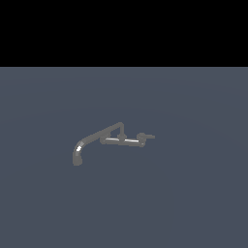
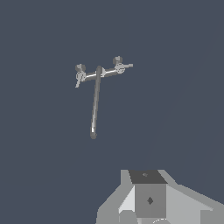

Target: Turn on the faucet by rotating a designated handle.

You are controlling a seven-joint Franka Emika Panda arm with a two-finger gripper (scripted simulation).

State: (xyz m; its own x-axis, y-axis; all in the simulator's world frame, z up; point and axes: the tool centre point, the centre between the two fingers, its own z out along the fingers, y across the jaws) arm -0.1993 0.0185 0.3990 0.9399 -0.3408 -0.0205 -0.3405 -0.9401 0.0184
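Faucet (image 1: 109,140), handle (image 1: 147,137) tiny, tool (image 2: 148,205) fingertips in view

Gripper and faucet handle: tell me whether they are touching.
Apart. The wrist view shows the gripper body at the picture's edge, with open floor between it and the faucet; its handle stands untouched. The jaws themselves are visible.

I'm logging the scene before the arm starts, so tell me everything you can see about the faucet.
The faucet is small, dark grey and shiny like metal, with bright glints on its tubes. A long spout runs out from a straight crossbar and curves down at its tip, toward the exterior view's left. The wrist view shows a short lever stub on a round hub at each crossbar end. It stands alone on a plain blue-grey floor. Nothing touches it; the gripper hangs well away, its fingertips in view.
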